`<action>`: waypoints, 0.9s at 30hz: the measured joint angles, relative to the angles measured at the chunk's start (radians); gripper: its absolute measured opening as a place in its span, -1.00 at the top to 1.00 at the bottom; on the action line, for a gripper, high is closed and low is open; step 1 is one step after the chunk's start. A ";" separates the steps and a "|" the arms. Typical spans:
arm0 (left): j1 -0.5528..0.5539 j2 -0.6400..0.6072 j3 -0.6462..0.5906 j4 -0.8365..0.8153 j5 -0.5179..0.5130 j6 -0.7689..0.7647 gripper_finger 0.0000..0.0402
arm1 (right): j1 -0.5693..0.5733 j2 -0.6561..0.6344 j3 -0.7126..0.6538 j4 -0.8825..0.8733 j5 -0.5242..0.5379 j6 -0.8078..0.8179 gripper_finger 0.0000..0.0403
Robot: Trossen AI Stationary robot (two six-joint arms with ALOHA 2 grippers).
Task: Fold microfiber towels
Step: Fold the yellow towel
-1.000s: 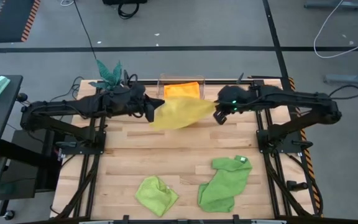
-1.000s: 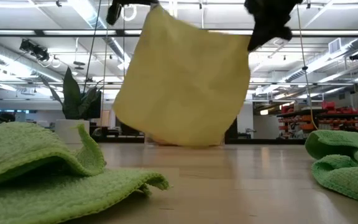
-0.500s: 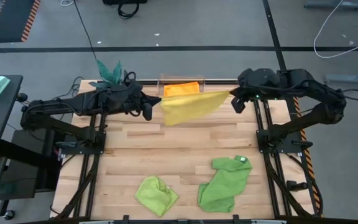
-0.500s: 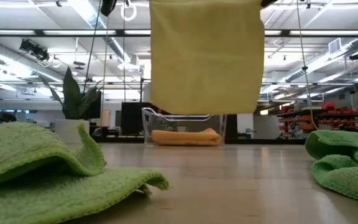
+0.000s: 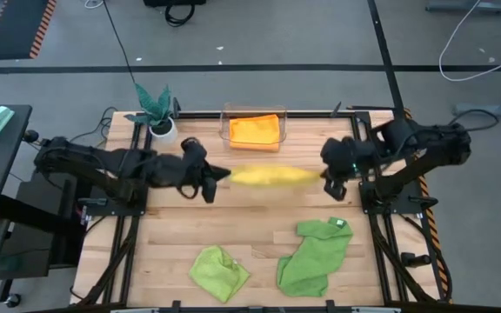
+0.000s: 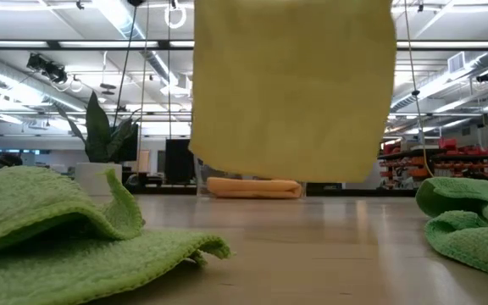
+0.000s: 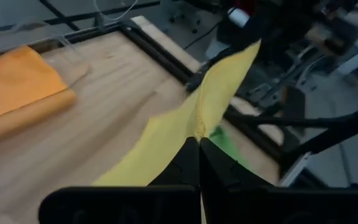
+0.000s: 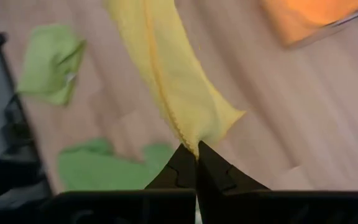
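Note:
The yellow towel (image 5: 272, 176) hangs as a flat sheet between my two grippers over the table's middle; in the low view (image 6: 291, 93) its lower edge is clear of the wood. My left gripper (image 5: 218, 174) is shut on its left upper corner and my right gripper (image 5: 327, 180) on its right upper corner. The orange towel (image 5: 255, 130) lies folded in a clear bin at the far edge. The lime green towel (image 5: 218, 271) and the mid-green towel (image 5: 314, 256) with its white tag (image 5: 339, 224) lie crumpled near the front edge. My left gripper pinches the yellow towel's upper corner (image 7: 199, 127) between its two fingers, coming about level from the table's left. The towel runs taut from there toward the other arm and hangs below, clear of the table. My right gripper pinches the opposite upper corner (image 8: 191, 138) between its two fingers, coming from the table's right. The hemmed top edge runs away from the fingers toward the left arm, and the towel hangs clear of the table.
A teal-leaved plant in a white pot (image 5: 156, 109) stands at the far left corner. The clear bin (image 5: 254, 111) sits at the far edge's middle. Bare wood (image 5: 190, 217) lies below the hanging towel, between it and the green towels.
Both grippers first drew apart and the right one rose, pulling the slack yellow towel taut and lifting its lower end off the table. They then went toward the table's near edge with it. The towel now hangs flat and upright over the table's middle.

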 joint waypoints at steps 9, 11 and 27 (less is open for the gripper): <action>-0.187 0.006 -0.002 0.001 -0.193 -0.151 1.00 | 0.128 -0.008 0.058 -0.055 -0.015 0.177 1.00; -0.199 0.006 -0.002 0.000 -0.199 -0.178 1.00 | 0.123 -0.007 0.062 -0.074 -0.011 0.190 1.00; -0.119 0.140 -0.001 -0.247 -0.107 -0.306 1.00 | -0.102 0.033 -0.170 0.015 -0.147 -0.095 1.00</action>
